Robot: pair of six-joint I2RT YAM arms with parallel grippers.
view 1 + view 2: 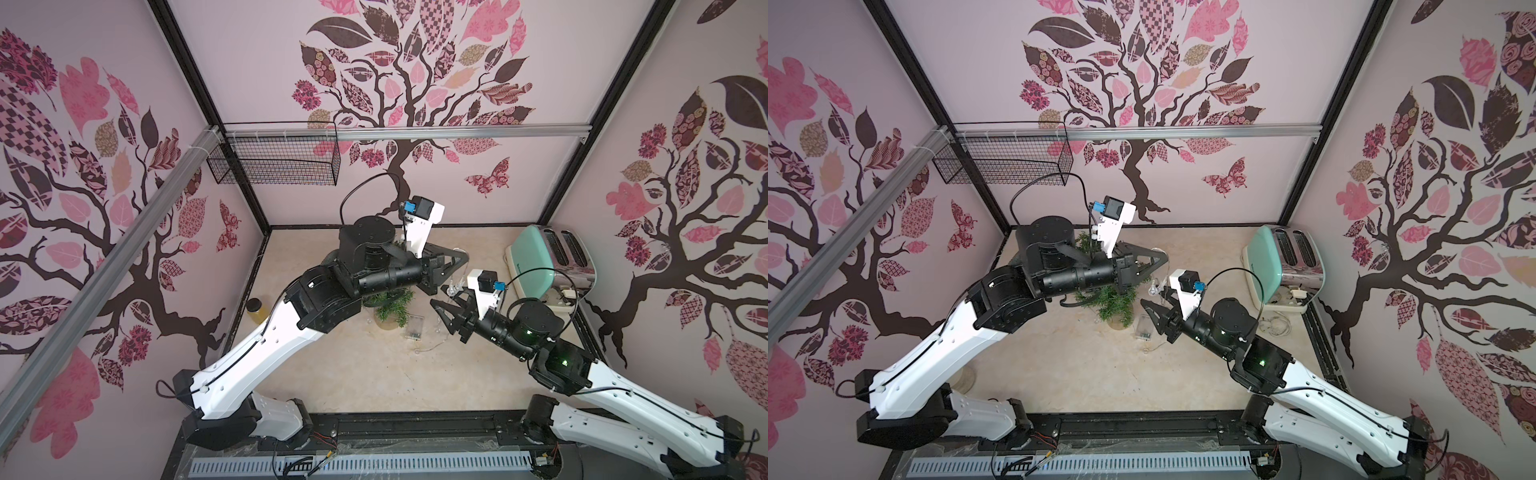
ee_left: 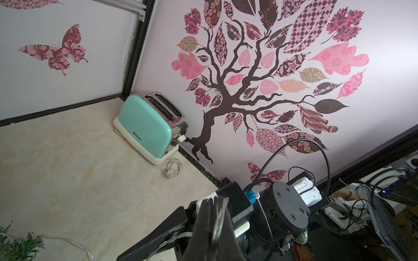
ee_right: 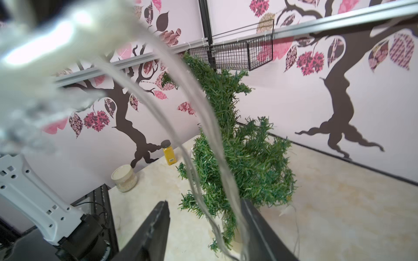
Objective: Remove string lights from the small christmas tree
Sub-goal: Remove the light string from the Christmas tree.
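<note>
The small christmas tree [image 1: 395, 307] [image 1: 1117, 303] stands mid-table on a round tan base, partly under my left arm. My left gripper [image 1: 461, 259] [image 2: 214, 200] is raised to the tree's right and shut on the string lights [image 2: 218, 214], whose clear wire runs up between its fingers. From it the strands hang down with clear bulbs [image 1: 451, 289] toward my right gripper [image 1: 442, 318] [image 3: 205, 203]. That gripper is open, with two strands [image 3: 203, 113] passing between its jaws close to one finger. The clear battery box [image 1: 412, 328] [image 1: 1144, 328] lies on the table beside the tree base.
A mint-green toaster [image 1: 540, 266] with its cord sits at the back right. A black wire basket [image 1: 274, 162] hangs on the back-left rail. A yellow jar [image 1: 254, 309] and a round tan jar [image 3: 124, 178] stand by the left wall.
</note>
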